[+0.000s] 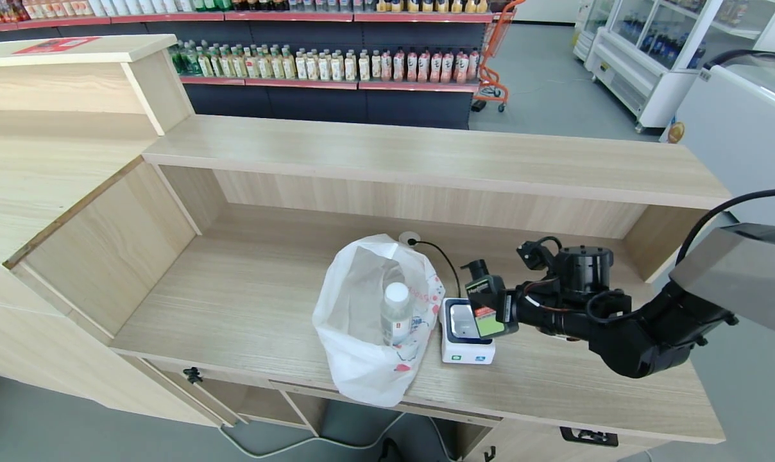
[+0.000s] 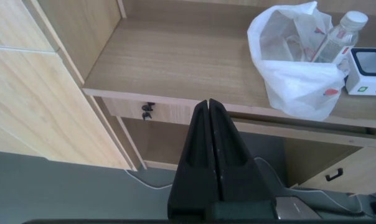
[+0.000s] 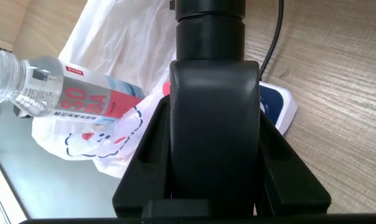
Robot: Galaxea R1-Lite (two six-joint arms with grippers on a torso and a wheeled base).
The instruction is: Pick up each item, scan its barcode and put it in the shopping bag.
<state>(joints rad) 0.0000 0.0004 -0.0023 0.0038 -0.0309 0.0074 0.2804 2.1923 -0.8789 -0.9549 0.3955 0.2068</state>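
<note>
My right gripper [image 1: 498, 303] is shut on a dark bottle [image 1: 485, 319] with a green and red label, holding it tilted just above the white and blue scanner box [image 1: 466, 350]. In the right wrist view the dark bottle [image 3: 210, 93] sits between the fingers [image 3: 147, 155], over the scanner [image 3: 280, 107]. To the left of the scanner stands the white shopping bag [image 1: 352, 333], open, with a clear soda bottle [image 1: 397, 311] upright inside. My left gripper [image 2: 208, 109] is shut on nothing, high in front of the counter's front edge, well away from the bag [image 2: 287, 78].
A black cable [image 1: 442, 256] runs from a hole in the counter top to the scanner. A raised wooden shelf [image 1: 426, 157] overhangs the back of the counter, with wooden side walls [image 1: 111, 250] on both sides. Bare counter lies left of the bag.
</note>
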